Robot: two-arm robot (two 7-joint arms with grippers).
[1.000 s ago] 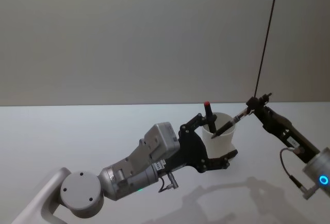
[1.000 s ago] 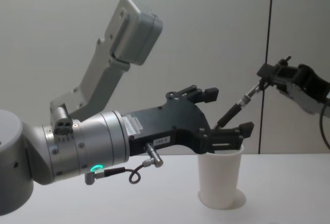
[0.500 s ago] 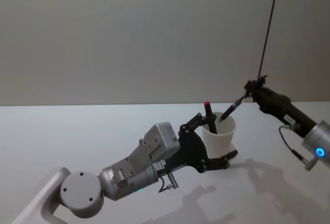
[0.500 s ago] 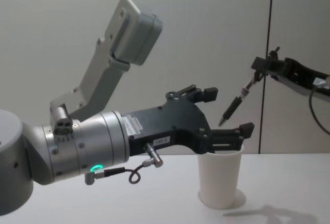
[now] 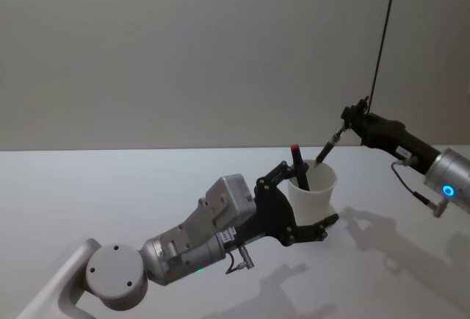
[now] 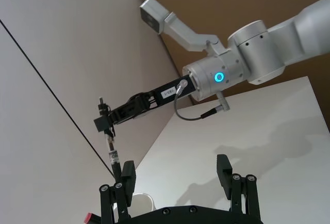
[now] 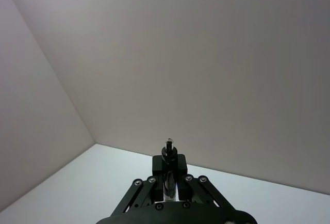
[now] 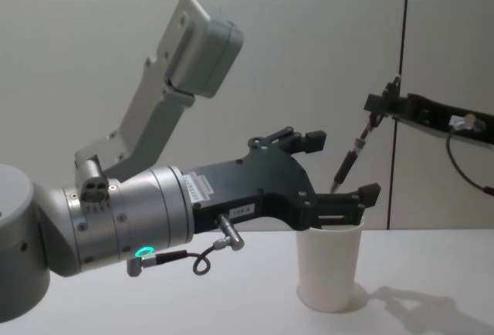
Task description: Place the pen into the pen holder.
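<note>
Head view: one cup, two pens.
Left gripper (image 8: 340,167) jaws spread wide near the pen holder (image 8: 330,265); right gripper (image 8: 376,106) jaws pinch one pen (image 8: 349,164); a red-capped pen (image 5: 297,163) stands inside.

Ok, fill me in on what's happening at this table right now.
The right gripper is shut on a dark pen, dangling it tip-down, tilted, just above the white paper cup that serves as the pen holder. The left gripper is open, its fingers near the cup's rim without clearly squeezing it. A red-capped pen already stands inside the cup. The dark pen is not yet released.
</note>
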